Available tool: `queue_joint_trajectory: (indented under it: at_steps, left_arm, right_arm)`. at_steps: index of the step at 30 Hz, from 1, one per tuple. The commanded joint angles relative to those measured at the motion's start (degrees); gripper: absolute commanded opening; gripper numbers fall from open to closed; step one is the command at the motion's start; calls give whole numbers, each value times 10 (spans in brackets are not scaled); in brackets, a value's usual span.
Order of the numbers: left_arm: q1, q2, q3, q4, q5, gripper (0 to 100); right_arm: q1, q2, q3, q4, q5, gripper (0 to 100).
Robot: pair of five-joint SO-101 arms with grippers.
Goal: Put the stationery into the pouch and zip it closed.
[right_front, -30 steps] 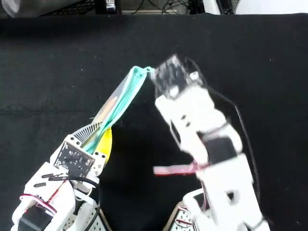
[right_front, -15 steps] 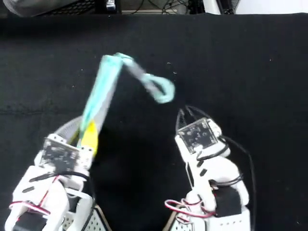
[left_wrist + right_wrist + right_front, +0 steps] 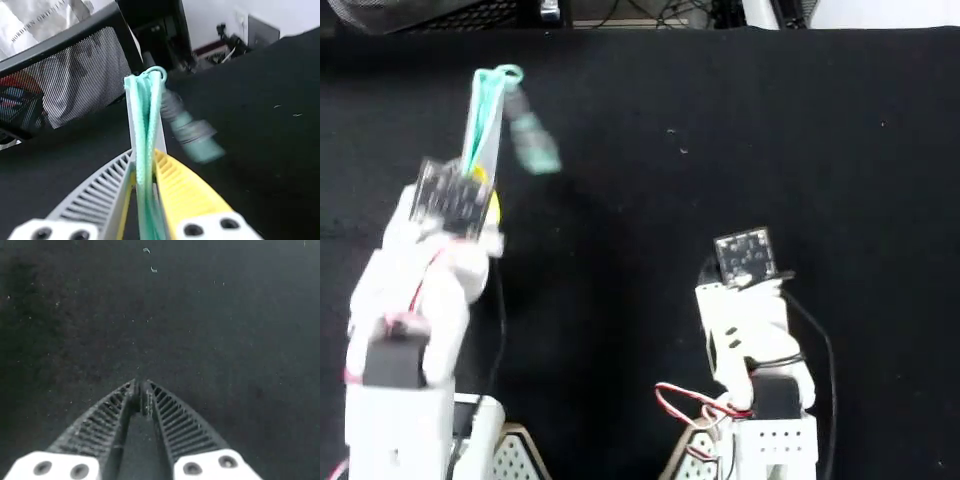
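The pouch is a flat clear one with teal edging, held edge-on and sticking out from my left gripper toward the table's far left. In the left wrist view, the grey and yellow fingers of that gripper are shut on the pouch. A teal and grey wrist strap dangles from the pouch's far end and is blurred; in the high view the strap hangs to the right of the pouch. My right gripper is shut on nothing, low over the bare cloth. The right arm sits drawn in near its base.
A black cloth covers the table. Beyond its far edge stand a mesh-backed chair and cables. Both arm bases sit at the near edge.
My left arm has swung the pouch left and toward the far edge. The right arm has let go of the pouch's end and pulled back to its base; the strap now swings loose.
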Motion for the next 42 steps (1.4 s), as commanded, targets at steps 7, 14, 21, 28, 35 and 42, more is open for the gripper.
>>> queue_joint_trajectory:
  at_steps: [7, 14, 21, 28, 35, 42]
  left_arm:
    - [-26, 415, -326, -57, -13, 30]
    - [29, 584, -419, -57, -11, 29]
    - [138, 725, -423, -58, -10, 30]
    - [181, 735, -436, -13, 89, 186]
    - [212, 691, -524, 145, 107, 205]
    - [234, 605, -598, 284, 112, 203]
  right_arm:
    - [7, -34, -1, 31, -5, 15]
    - [7, -33, -1, 31, -5, 15]
    - [7, -33, -1, 31, -5, 15]
    - [5, -32, -1, 31, -5, 15]
    - [4, -32, -1, 31, -5, 15]
    - [4, -32, -1, 31, -5, 15]
